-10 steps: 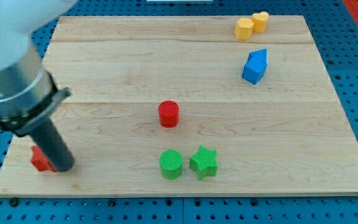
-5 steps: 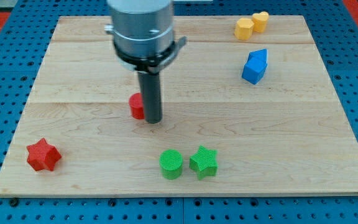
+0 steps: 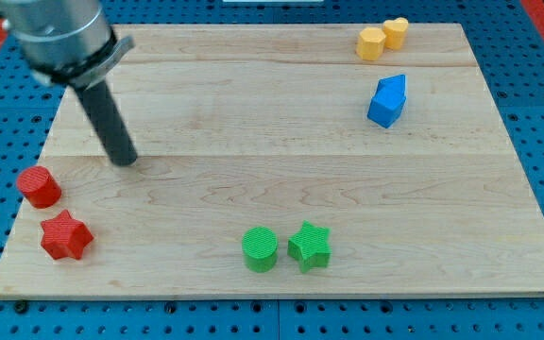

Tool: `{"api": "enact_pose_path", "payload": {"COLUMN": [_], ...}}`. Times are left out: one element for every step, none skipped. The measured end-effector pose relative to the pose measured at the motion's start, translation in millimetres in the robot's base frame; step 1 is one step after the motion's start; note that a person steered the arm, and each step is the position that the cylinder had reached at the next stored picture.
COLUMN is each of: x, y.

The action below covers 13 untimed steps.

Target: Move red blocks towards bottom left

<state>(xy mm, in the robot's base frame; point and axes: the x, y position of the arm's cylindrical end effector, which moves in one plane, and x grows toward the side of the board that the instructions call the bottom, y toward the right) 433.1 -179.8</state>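
Note:
A red cylinder [image 3: 39, 186] stands near the board's left edge, just above a red star [image 3: 66, 235] at the bottom left. My tip [image 3: 127, 161] rests on the board to the right of and slightly above the red cylinder, about a block's width or two away, not touching it. The rod leans up to the view's top left, where the arm's grey body shows.
A green cylinder [image 3: 260, 249] and a green star [image 3: 310, 246] sit side by side at the bottom middle. A blue block [image 3: 387, 101] lies at the right. Two yellow blocks [image 3: 382, 39] touch at the top right. The wooden board [image 3: 300, 142] lies on a blue pegboard.
The red cylinder has moved from the board's middle to the left edge, above the red star. My tip has swept left with it and now stands apart from it.

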Motion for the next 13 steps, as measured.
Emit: {"api": "enact_pose_path", "payload": {"x": [2,22,29,16,22,50,73,73,73,72,70,68,66], "y": [-78,-65,-60,-98,-125,-103,-78,-67,-67,-67,-67,-67,-67]}}
